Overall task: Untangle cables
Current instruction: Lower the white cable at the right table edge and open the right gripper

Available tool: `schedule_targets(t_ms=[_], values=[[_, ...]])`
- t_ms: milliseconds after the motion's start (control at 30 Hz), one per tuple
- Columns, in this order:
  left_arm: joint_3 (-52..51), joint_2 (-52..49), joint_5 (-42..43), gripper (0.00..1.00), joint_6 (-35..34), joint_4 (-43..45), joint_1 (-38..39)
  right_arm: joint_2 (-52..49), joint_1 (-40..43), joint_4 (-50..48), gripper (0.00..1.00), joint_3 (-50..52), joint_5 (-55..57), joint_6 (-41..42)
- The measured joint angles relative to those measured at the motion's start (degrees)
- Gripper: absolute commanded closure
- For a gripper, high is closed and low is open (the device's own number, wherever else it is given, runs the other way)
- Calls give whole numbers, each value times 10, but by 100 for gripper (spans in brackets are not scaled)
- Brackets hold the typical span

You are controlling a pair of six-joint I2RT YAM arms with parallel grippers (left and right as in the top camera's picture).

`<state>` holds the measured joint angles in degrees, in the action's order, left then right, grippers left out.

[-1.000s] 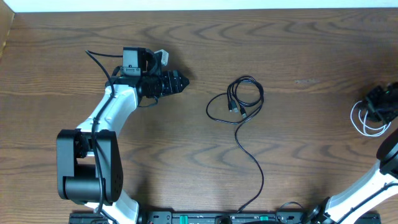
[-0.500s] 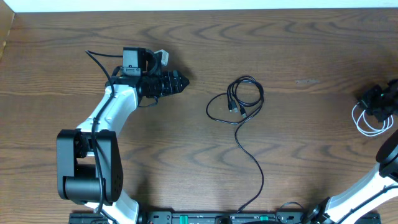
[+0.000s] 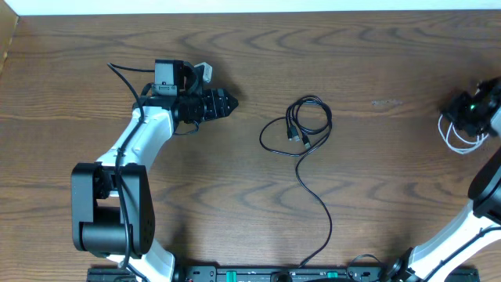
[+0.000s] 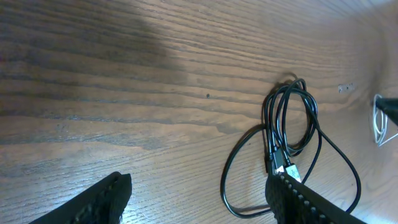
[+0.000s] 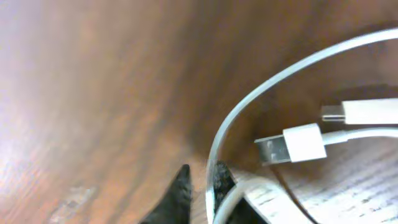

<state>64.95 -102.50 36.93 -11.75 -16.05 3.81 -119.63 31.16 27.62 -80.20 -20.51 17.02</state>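
So the black cable (image 3: 292, 121) is lying loose on the wooden table (image 3: 376, 47), roughly mid-table. It's bunched into a few overlapping loops with its plug (image 4: 278, 163) tucked inside the bundle, and one long tail runs from that coil down to the table's near edge, where the arm bases sit. Nothing is touching it. The white cable (image 3: 454, 145) is well apart from the coil, way over on the right arm's side by the table's edge, and it doesn't cross the black one anywhere I can see. It's a small bunch of loops. In the right wrist view both of its ends lie side by side on the wood, a flat USB-A style plug (image 5: 297, 142) and a slimmer plug (image 5: 364, 112) right next to it. The right gripper (image 5: 201, 180) sits right on that white bunch, and its fingers (image 5: 180, 186) are closed almost together with a white strand running between the tips. That view is blurry up close, but it looks like a pinch on the white cable. The left gripper (image 3: 225, 103) is on the opposite side of the coil, near it and a bit farther back, hovering with the jaws spread wide and nothing between them. Its camera looks at the black coil across bare wood.
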Motion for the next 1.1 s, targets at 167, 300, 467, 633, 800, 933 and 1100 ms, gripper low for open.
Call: schedule_targets(t_ms=[167, 300, 467, 633, 800, 933, 1100], values=[[0, 0, 0, 27, 0, 0, 0, -1, 0, 99, 54, -127, -20, -9], [0, 0, 0, 27, 0, 0, 0, -1, 0, 185, 19, -212, -18, -20], [0, 0, 0, 27, 0, 0, 0, -1, 0, 269, 21, -252, 33, -26], [0, 0, 0, 27, 0, 0, 0, -1, 1, 356, 65, -251, 130, -19], [0, 0, 0, 27, 0, 0, 0, -1, 6, 386, 63, -234, 219, -11], [0, 0, 0, 27, 0, 0, 0, -1, 13, 356, 60, -183, 249, -5], [0, 0, 0, 27, 0, 0, 0, -1, 17, 282, 80, -107, 260, 6]])
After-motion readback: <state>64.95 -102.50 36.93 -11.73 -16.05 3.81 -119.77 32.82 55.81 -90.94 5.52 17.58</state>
